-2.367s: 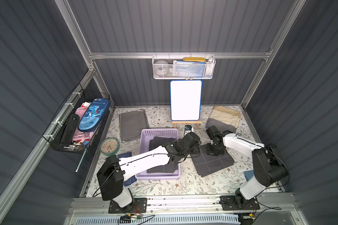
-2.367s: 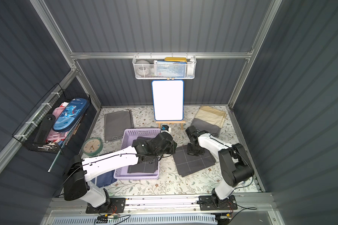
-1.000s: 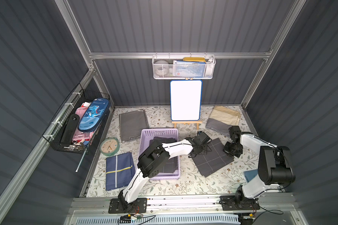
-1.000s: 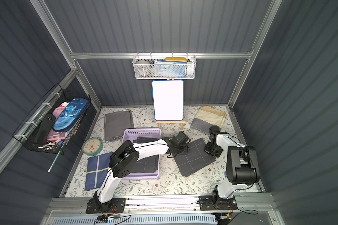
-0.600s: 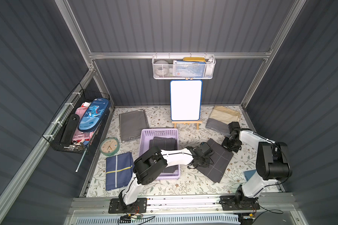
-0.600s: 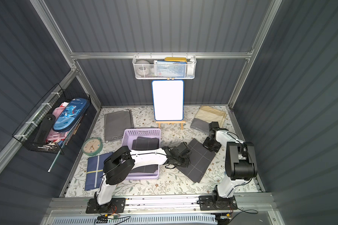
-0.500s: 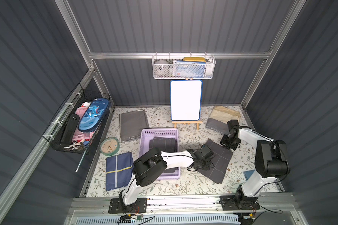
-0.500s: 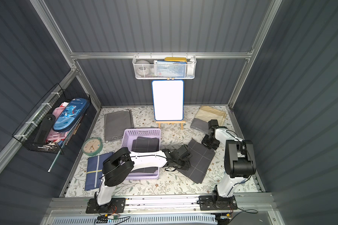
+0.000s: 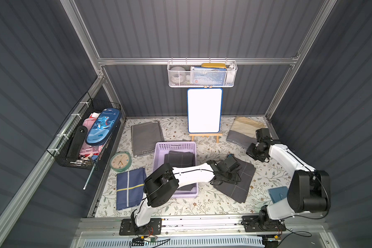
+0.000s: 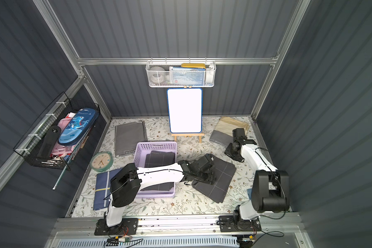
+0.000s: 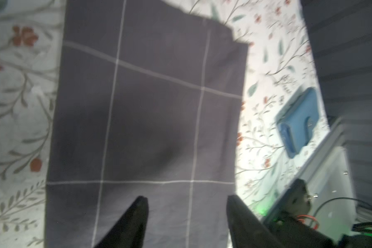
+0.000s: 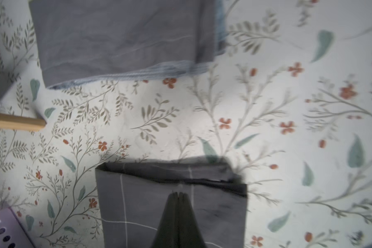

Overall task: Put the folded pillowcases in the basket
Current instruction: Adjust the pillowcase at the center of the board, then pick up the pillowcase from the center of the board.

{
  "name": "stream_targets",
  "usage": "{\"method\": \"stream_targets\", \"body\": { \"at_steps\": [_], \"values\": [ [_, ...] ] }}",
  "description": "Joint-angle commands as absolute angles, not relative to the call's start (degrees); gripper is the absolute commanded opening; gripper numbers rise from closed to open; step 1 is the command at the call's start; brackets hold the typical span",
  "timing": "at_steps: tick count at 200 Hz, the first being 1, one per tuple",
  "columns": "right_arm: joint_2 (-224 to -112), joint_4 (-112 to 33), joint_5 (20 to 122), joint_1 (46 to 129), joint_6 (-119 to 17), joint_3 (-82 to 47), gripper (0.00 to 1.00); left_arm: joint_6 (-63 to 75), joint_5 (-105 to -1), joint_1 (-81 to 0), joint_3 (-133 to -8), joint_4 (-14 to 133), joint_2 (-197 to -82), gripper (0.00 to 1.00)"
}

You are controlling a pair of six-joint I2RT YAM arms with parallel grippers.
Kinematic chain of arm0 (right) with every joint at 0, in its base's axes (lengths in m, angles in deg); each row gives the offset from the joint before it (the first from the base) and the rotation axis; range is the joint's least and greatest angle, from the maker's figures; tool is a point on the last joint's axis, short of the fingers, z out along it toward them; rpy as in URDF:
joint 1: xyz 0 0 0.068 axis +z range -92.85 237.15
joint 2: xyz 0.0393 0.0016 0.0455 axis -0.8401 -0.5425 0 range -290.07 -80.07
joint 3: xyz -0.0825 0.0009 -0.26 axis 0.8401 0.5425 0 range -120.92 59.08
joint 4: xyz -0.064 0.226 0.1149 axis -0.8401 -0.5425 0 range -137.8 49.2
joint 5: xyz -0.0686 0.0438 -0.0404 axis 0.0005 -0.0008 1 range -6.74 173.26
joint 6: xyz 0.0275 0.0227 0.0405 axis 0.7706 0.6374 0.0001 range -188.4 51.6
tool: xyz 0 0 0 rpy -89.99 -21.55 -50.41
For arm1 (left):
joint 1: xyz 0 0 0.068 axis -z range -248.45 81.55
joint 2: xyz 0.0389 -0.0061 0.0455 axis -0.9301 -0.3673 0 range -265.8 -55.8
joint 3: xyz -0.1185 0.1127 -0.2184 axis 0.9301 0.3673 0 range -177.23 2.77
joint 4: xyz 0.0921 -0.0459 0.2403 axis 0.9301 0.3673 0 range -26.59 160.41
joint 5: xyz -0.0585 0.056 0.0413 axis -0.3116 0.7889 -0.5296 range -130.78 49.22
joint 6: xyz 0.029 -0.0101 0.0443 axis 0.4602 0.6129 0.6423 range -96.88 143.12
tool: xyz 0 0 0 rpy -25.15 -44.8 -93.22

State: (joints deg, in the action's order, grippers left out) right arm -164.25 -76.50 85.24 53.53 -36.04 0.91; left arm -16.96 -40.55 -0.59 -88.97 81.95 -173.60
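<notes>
Jaws newly spread and empty, the left pincer hangs over the folded pillowcase, still on the surface just right of the basket. The right pincer stays shut, far right. A fresh grasp seems next.

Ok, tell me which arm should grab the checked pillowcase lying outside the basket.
Left: the left end effector is open over the pillowcase, nearer the basket; the right end effector is shut.
</notes>
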Motion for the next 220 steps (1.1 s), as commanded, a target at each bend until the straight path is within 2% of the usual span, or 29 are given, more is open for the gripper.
{"method": "stream_targets", "body": {
  "at_steps": [1, 36, 68, 107, 126, 163, 177, 200, 220],
  "values": [
    [-162.9, -79.1, 87.5, 50.8, -33.5, 3.9, 0.0, -10.1, -41.7, -1.4, -94.9, 82.7, -179.1, 0.66],
    [-157.6, -79.0, 90.1, 49.1, -34.0, 6.7, 0.0, -11.2, -45.4, -4.4, -98.8, 80.9, -186.3, 0.6],
    [-157.1, -78.6, 88.9, 48.3, -34.5, 6.7, 0.0, -14.4, -49.5, -7.7, -93.8, 75.3, -188.5, 0.52],
    [-159.4, -77.3, 85.4, 48.2, -35.4, 7.3, 0.0, -21.1, -46.3, -10.6, -88.1, 74.5, -186.0, 0.45],
    [-160.4, -76.0, 82.1, 48.3, -36.2, 7.6, 0.16, -23.4, -44.7, -11.1, -86.3, 74.6, -184.3, 0.45],
    [-161.8, -73.6, 76.9, 48.7, -37.5, 8.0, 0.38, -26.7, -41.2, -11.1, -85.2, 74.0, -182.2, 0.41],
    [-163.0, -73.0, 75.3, 49.3, -38.2, 8.0, 0.44, -27.0, -41.3, -11.0, -84.7, 73.1, -181.3, 0.44],
    [-166.0, -73.8, 74.4, 51.0, -39.1, 6.8, 0.46, -25.2, -41.2, -10.6, -87.0, 74.2, -180.5, 0.6],
    [-168.1, -74.3, 74.5, 52.8, -39.9, 6.2, 0.46, -24.3, -36.5, -9.8, -91.6, 81.3, -179.7, 0.74]
  ]
}}
